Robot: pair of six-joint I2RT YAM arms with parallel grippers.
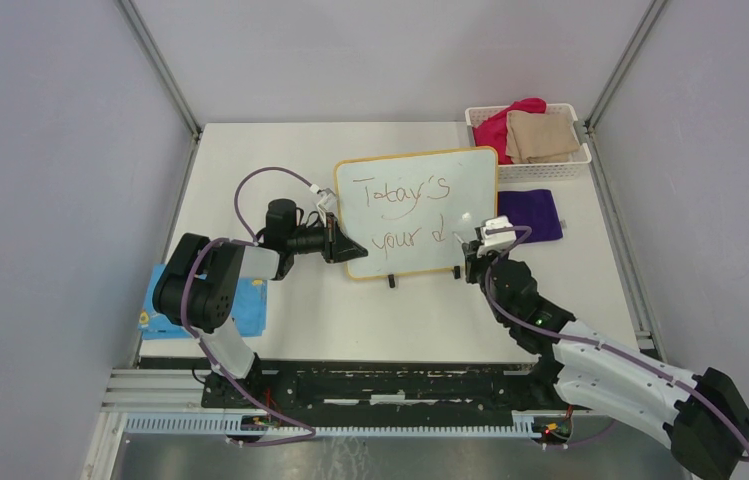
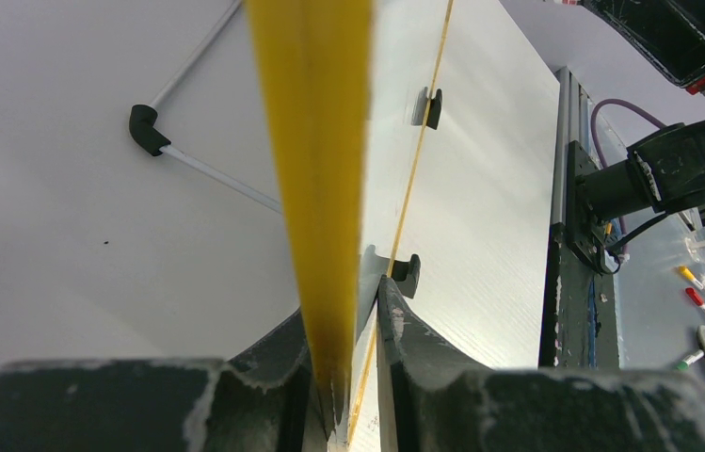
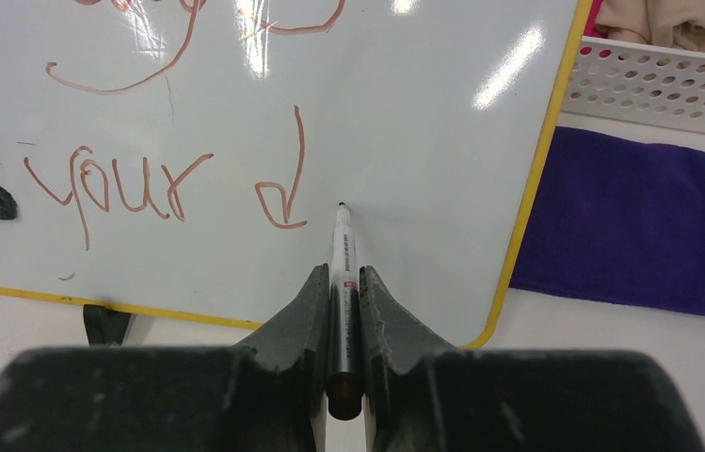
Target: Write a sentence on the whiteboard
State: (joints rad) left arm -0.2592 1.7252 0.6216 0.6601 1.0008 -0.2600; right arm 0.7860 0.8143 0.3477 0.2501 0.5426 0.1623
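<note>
The whiteboard (image 1: 455,185) with its yellow frame stands tilted on two black feet at mid-table. The sentence (image 1: 395,190) on it reads "Today's" above "your d", in thin reddish-brown cursive; it also shows in the right wrist view (image 3: 113,184). My left gripper (image 1: 348,248) is shut on the whiteboard's left edge, seen edge-on as a yellow strip (image 2: 315,141). My right gripper (image 1: 472,250) is shut on a white and black marker (image 3: 342,273). The marker tip rests at the board just right of the "d".
A white basket (image 1: 540,168) with pink and beige cloths stands at the back right. A purple cloth (image 1: 530,215) lies right of the board, also in the right wrist view (image 3: 631,226). A blue card (image 1: 245,305) lies at the left under my left arm.
</note>
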